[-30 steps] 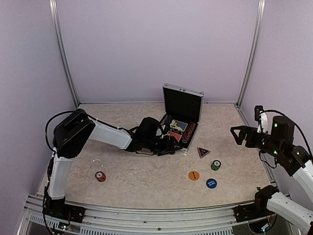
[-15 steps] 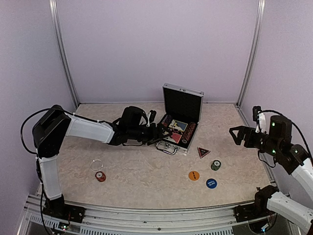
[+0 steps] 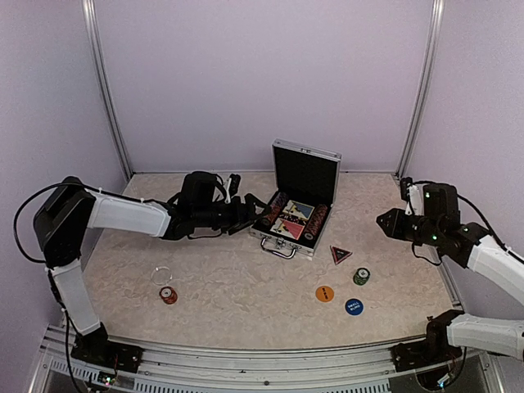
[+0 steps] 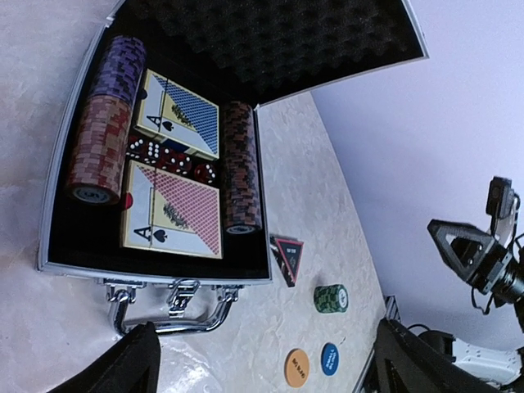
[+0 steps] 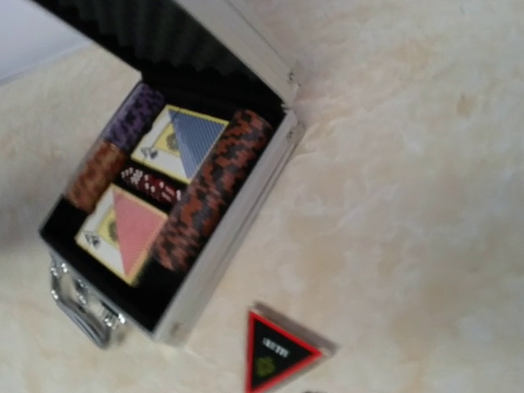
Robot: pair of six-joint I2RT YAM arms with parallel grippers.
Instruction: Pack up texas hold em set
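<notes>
Gaping empty, L claw [image 4: 264, 344] faces open briefcase [image 4: 155, 275]; R claw [image 3: 386, 222] too small, can't tell grip.

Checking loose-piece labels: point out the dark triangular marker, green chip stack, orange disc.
dark red-edged triangular marker [image 3: 341, 254], top external view, centre of face.
small green chip stack [image 3: 361, 276], top external view, top chip.
flat orange disc [image 3: 325, 293], top external view, centre.

Left arm [image 3: 123, 214] & right arm [image 3: 491, 260] – white shell links w/ black joint housings. Thin black cable [image 3: 17, 232] loops off left shoulder. Green LEDs [image 3: 425, 200] on right arm's far end. Left fingers [image 4: 123, 372] – black, blunt wedges. Bases [image 3: 98, 352] black, at near edge.
</notes>
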